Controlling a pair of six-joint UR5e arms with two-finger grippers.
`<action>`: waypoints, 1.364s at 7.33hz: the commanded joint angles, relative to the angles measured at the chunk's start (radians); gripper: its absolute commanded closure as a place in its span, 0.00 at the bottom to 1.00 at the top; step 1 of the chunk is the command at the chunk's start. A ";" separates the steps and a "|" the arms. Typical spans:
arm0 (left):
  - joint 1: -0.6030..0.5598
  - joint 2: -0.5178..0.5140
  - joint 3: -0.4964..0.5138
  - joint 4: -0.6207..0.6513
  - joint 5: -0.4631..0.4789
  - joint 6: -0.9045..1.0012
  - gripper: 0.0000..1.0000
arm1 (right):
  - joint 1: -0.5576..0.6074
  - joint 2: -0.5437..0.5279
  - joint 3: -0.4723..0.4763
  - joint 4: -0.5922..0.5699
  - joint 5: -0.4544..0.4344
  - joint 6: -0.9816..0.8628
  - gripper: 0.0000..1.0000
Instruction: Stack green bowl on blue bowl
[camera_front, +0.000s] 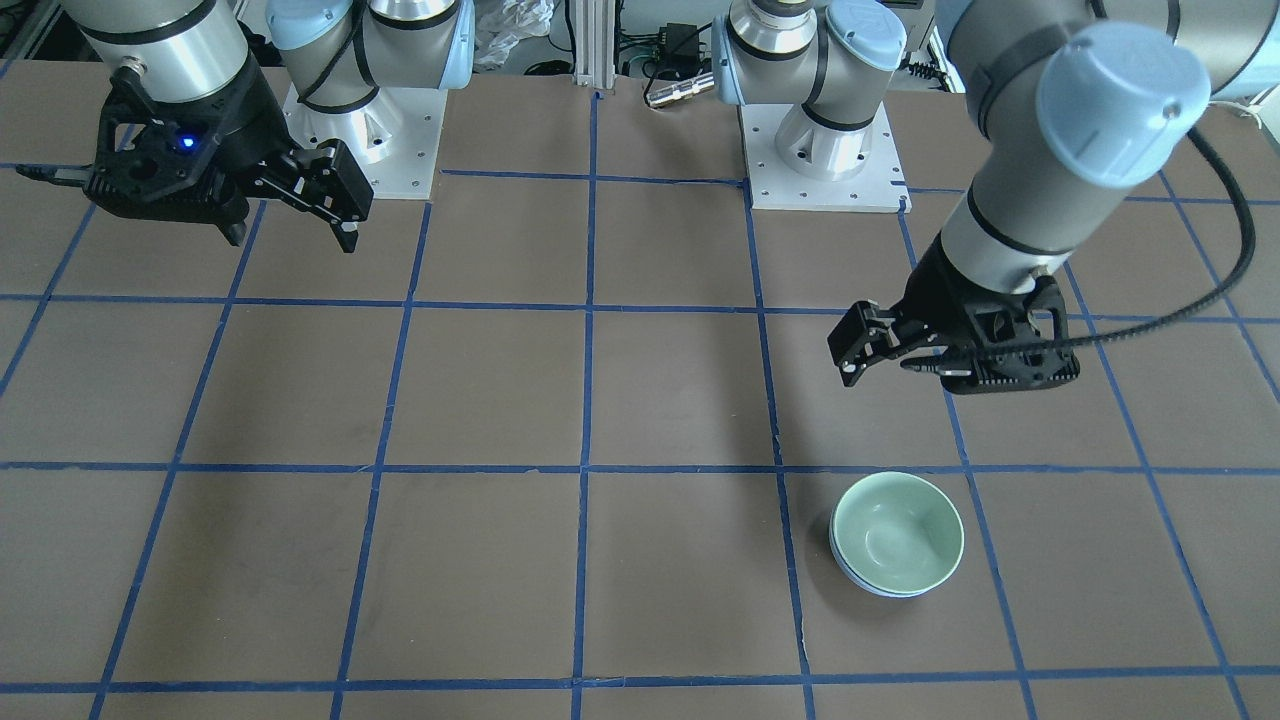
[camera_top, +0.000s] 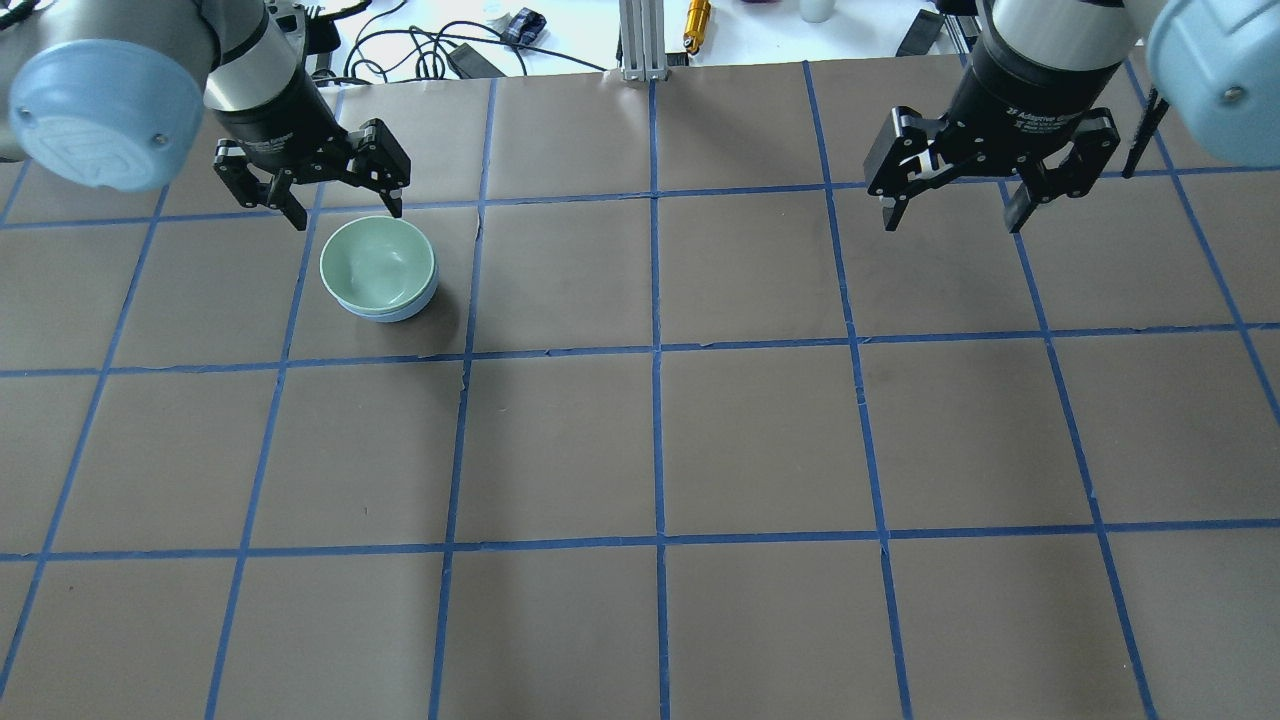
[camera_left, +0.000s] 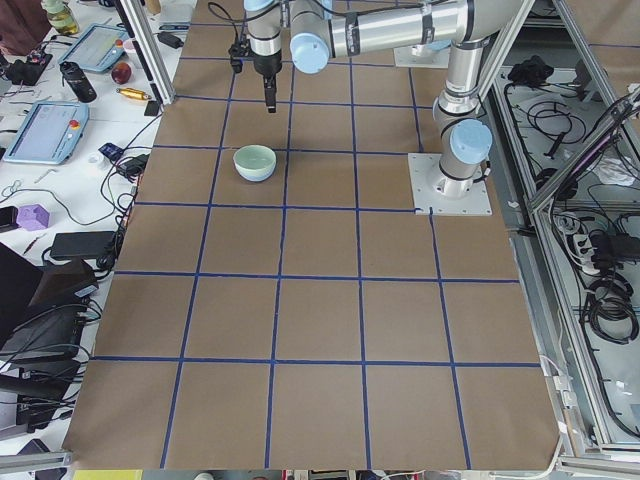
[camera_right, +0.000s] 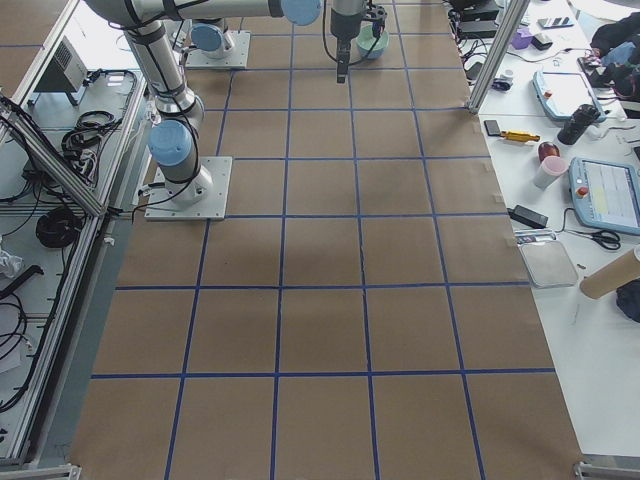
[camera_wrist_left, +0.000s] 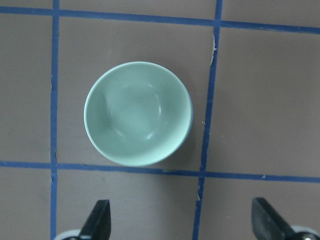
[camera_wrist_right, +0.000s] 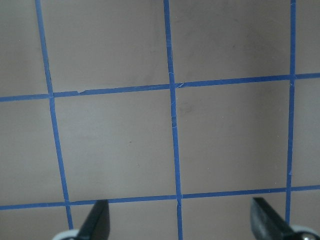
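The table (camera_top: 640, 450), marked in blue tape squares, is taken up by one stack only. In the overhead view this stack lies toward ten o'clock from the table's centre. The green bowl (camera_top: 378, 265) is seated upright inside the blue bowl (camera_top: 390, 313). Only a thin crescent of the blue bowl's rim and wall shows, at about five to six o'clock of the green one.

The stacking step is therefore judged complete, and the release appears made. What is left is judged to be a retreat of the left arm. It would call for a move back away, already well clear above the rims, so that the nested pair is not nudged.

The left gripper (camera_top: 348, 215) is spread wide and holds nothing. It hangs just at twelve o'clock of the stack, and no contact with either bowl is seen. In its wrist view both fingertips (camera_wrist_left: 100, 220) are set far apart, with the stack between and beyond them.

The right gripper (camera_top: 952, 222) is likewise spread and empty. It is placed toward two o'clock, well apart from the bowls.
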 joint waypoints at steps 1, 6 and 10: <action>-0.049 0.112 -0.008 -0.060 0.009 -0.027 0.00 | 0.000 0.000 0.000 0.000 0.000 0.000 0.00; -0.053 0.144 -0.011 -0.073 0.010 -0.026 0.00 | 0.000 0.000 -0.001 0.000 0.000 0.000 0.00; -0.053 0.144 -0.015 -0.073 0.010 -0.024 0.00 | 0.000 0.000 -0.001 0.000 0.000 0.000 0.00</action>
